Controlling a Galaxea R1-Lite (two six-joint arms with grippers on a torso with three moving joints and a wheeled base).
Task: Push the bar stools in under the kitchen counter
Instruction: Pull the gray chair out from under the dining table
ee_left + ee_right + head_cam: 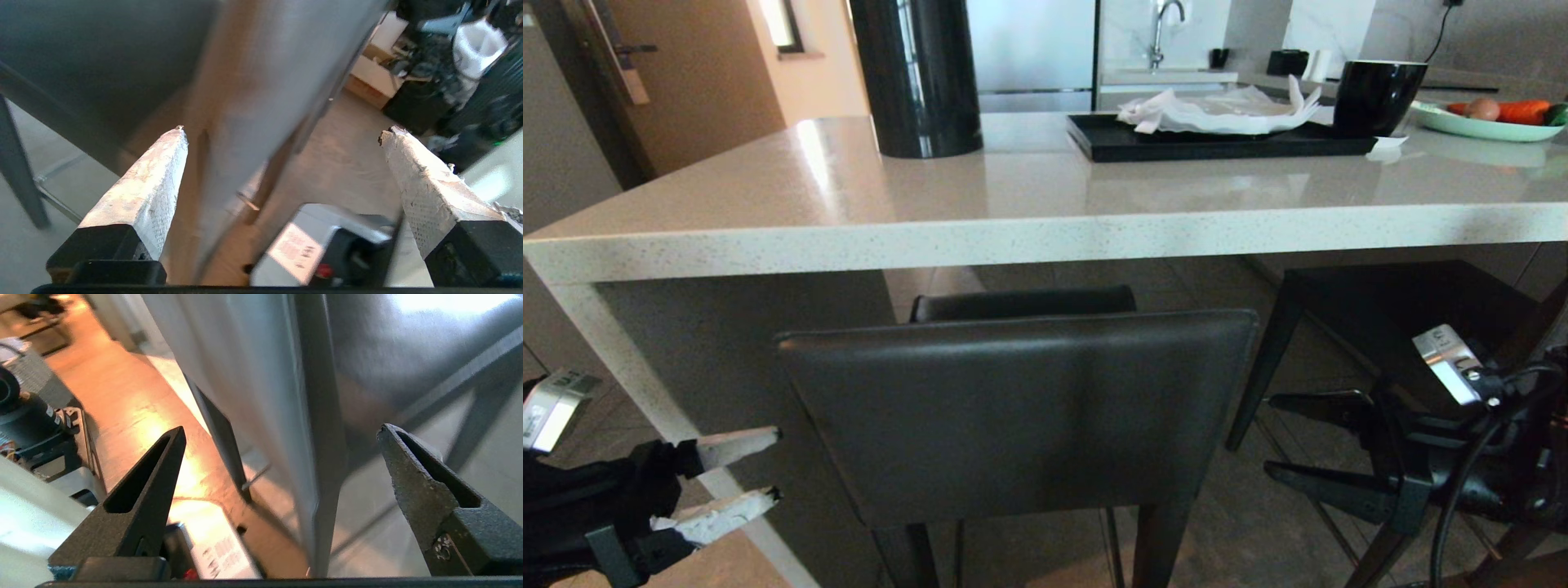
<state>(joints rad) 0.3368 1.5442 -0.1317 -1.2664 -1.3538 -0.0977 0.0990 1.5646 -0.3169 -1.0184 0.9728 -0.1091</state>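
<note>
Dark grey leather fills the middle of the head view, where the backrest of the nearer bar stool (1021,412) is standing just short of the kitchen counter (1045,233), its top edge level with the underside of the pale speckled slab. A second bar stool (1380,306) is sitting to its right, its seat already in under the counter's overhang. The left gripper (737,478) is hovering just beside the backrest's left edge with its white-taped fingers spread wide and nothing between them; the right gripper (1319,441) is waiting near the right edge, dark jaws likewise wide apart and empty. The two wrist views show each pair of fingers straddling a side edge of the backrest, apparently so both arms can bracket the stool evenly and keep it from swinging as it goes forward. On the counter top a tall black cylinder (916,77), a black tray (1217,139) holding crumpled white paper (1217,110) and a black cup (1376,96) are standing well back from the edge.
</note>
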